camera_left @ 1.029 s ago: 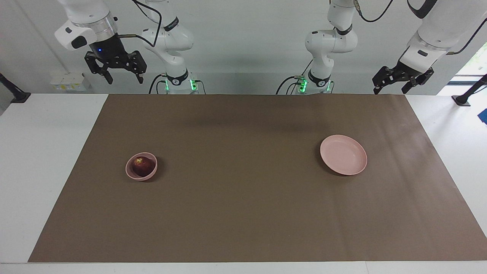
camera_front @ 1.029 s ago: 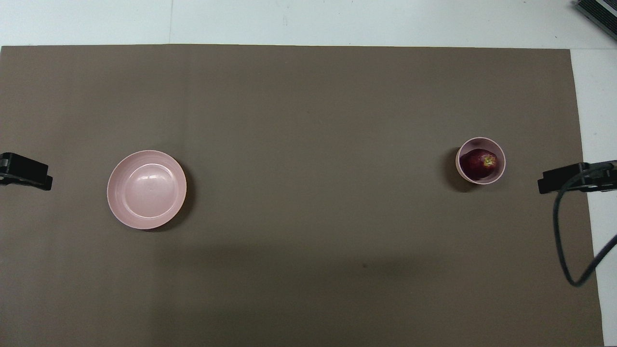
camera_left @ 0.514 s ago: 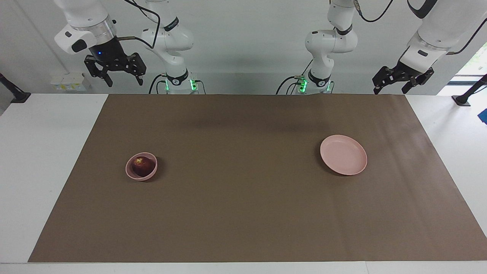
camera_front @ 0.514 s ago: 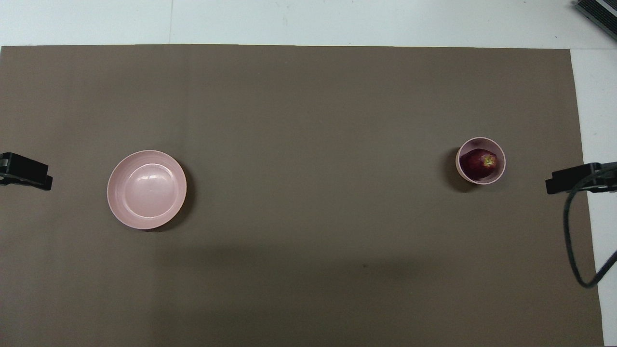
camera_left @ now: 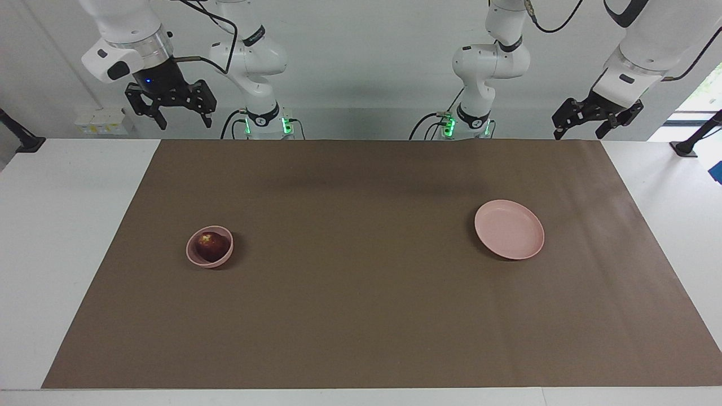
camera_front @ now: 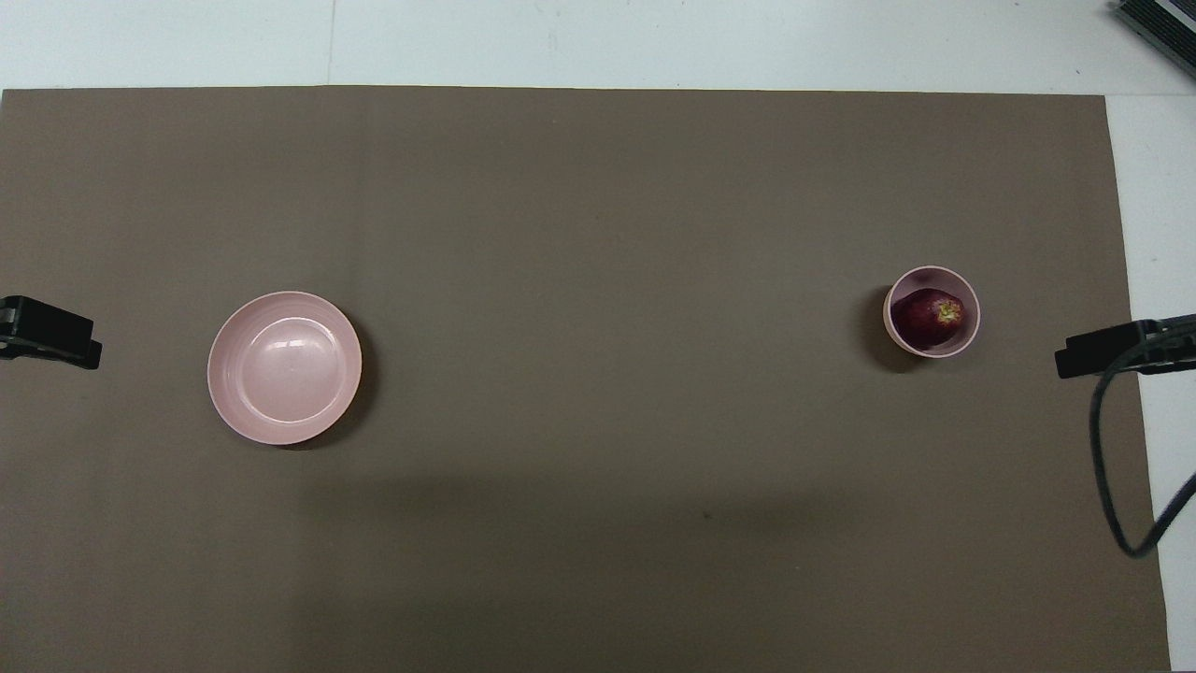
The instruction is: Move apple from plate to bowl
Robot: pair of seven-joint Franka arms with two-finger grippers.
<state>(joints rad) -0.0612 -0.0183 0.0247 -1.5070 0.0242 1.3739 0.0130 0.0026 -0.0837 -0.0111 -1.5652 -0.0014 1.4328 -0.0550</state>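
The dark red apple (camera_left: 211, 244) lies inside the small deep pink bowl (camera_left: 192, 254) toward the right arm's end of the table; the overhead view shows the apple (camera_front: 930, 316) in the bowl (camera_front: 918, 275) too. The flat pink plate (camera_left: 509, 230) sits empty toward the left arm's end, also in the overhead view (camera_front: 284, 366). My right gripper (camera_left: 185, 121) is open and empty, raised high over the table edge by its base. My left gripper (camera_left: 578, 134) is open and empty, waiting raised at its own end.
A brown mat (camera_left: 361, 293) covers most of the white table (camera_left: 67, 237). In the overhead view only the gripper tips show at the side edges, left (camera_front: 51, 332) and right (camera_front: 1103, 348), with a black cable (camera_front: 1103, 467) hanging by the right one.
My right gripper has stayed in place, empty. The left arm, apple, bowl and plate have not moved.
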